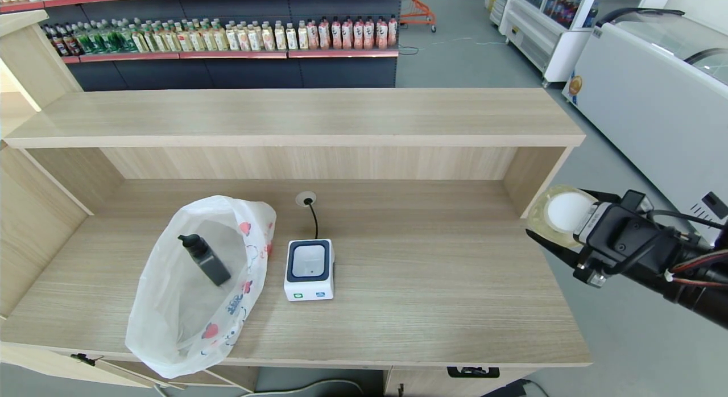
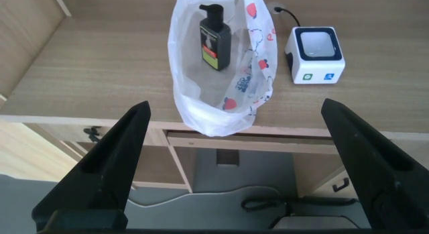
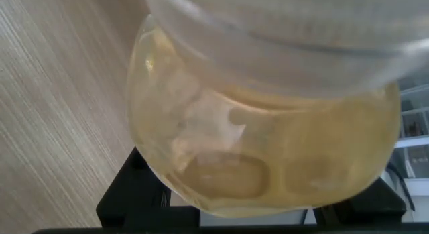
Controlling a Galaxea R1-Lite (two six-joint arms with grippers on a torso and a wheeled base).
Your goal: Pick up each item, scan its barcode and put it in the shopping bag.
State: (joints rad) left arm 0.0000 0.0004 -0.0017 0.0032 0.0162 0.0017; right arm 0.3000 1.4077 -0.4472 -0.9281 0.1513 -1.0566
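One clear round jar with white lid [image 1: 569,209], yellow inside, clamped in right end effector [image 1: 556,218], past right end of bench [image 1: 455,283]. White box scanner [image 1: 309,269] sits to its left, mid-bench. Left end effector [image 2: 236,110] spread wide, empty.

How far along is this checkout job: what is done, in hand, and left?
Done: a black pump bottle lies inside the shopping bag. In hand: the right gripper holds a jar off the right end of the counter. Left: pass the jar over the scanner, then bag it.
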